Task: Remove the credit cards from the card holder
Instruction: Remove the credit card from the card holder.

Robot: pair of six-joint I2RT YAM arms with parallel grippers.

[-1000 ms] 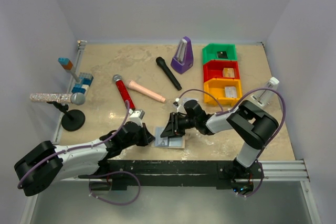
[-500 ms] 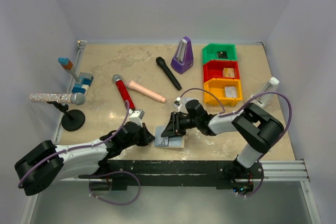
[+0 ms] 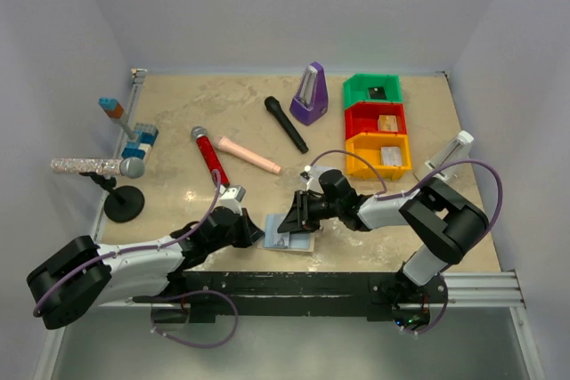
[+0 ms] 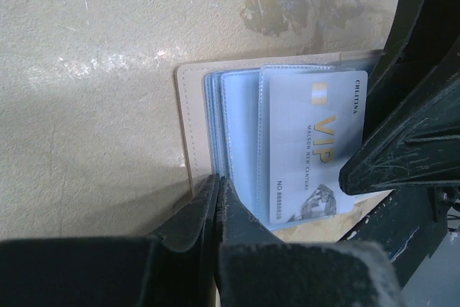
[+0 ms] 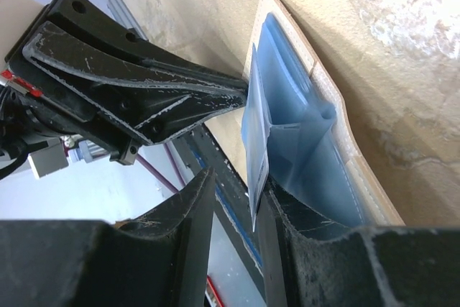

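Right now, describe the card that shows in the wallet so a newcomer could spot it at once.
On the table, midway along its near edge, lies an open wallet, tan outside with light blue sleeves inside. The card sits in its front clear sleeve; it is pale silver-blue with a gold VIP print, while the sleeves beside it look bare.

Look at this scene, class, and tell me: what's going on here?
Two robot arms are working on a card holder that lies open on the table, near its front edge. The left tool is shut on the holder's edge, pinning it down. The right tool has its fingers apart around the edge of a blue sleeve. A pale VIP card sits tucked inside the holder, not yet out.
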